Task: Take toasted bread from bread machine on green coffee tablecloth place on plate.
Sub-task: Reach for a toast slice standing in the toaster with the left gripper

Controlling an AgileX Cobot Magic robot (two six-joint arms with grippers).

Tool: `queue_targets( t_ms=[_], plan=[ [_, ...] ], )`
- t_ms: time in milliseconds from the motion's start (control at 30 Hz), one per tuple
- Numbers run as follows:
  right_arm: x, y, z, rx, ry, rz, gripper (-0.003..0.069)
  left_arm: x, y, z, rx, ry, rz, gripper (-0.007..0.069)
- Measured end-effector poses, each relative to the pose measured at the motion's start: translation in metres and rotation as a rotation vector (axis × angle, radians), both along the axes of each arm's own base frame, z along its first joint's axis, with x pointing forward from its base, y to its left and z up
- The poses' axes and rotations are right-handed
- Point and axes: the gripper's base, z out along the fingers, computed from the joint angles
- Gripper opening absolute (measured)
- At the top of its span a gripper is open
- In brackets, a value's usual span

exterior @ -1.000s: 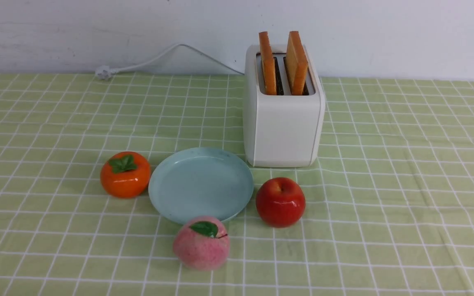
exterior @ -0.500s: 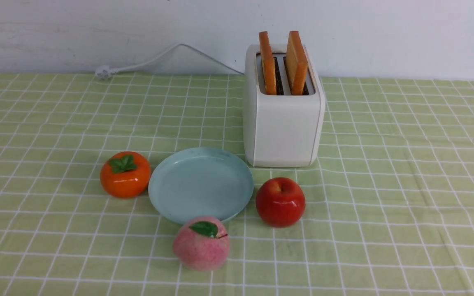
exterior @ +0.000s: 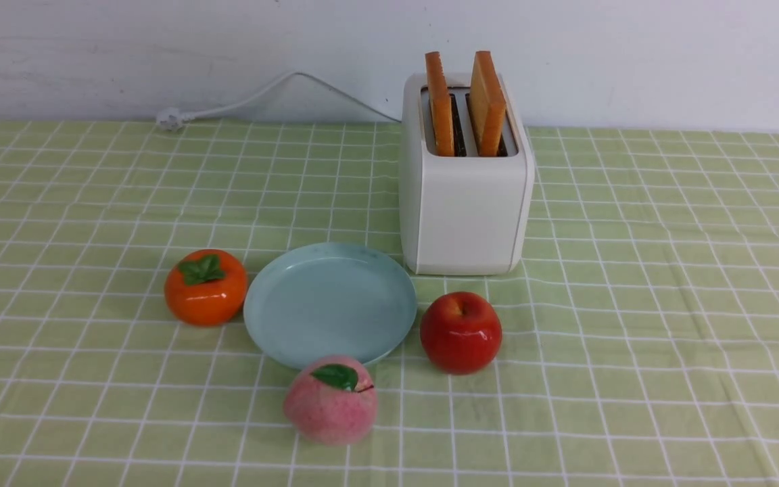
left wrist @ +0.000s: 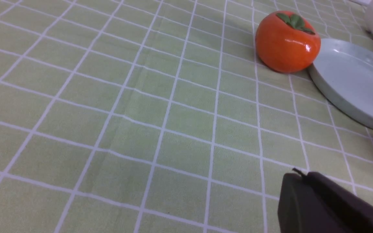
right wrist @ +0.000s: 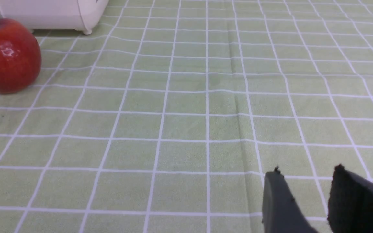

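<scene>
Two slices of toasted bread (exterior: 439,103) (exterior: 487,101) stand upright in the slots of the white bread machine (exterior: 465,203) at the back of the green coffee tablecloth (exterior: 633,284). The pale blue plate (exterior: 330,304) lies in front of it and holds nothing; its edge shows in the left wrist view (left wrist: 351,81). Neither gripper shows in the front view. My left gripper (left wrist: 301,176) is shut and empty, low over bare cloth, short of the persimmon. My right gripper (right wrist: 306,171) is open and empty over bare cloth, to the right of the apple. The toaster's base shows in the right wrist view (right wrist: 50,14).
An orange persimmon (exterior: 205,287) sits left of the plate, a red apple (exterior: 461,332) right of it, a pink peach (exterior: 331,400) in front. The white cord (exterior: 254,95) runs along the wall to the left. The persimmon (left wrist: 287,41) and apple (right wrist: 8,55) show in the wrist views.
</scene>
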Motion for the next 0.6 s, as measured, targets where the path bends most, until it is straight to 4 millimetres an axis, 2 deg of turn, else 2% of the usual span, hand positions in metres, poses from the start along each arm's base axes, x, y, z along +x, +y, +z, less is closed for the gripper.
queue_targets(
  t_ms=[100,300,600],
  plan=[
    [0.000,0.000,0.000,0.000,0.000,0.000,0.0240,0.001,-0.001,0.004,-0.052,-0.046,0.000,-0.0002],
    [0.000,0.000,0.000,0.000,0.000,0.000,0.0240,0.003,-0.005,0.015,-0.304,-0.146,0.012,0.0003],
    [0.000,0.000,0.000,0.001,0.000,0.000,0.0240,0.004,-0.005,0.030,-0.371,-0.305,0.002,0.0013]
  ],
)
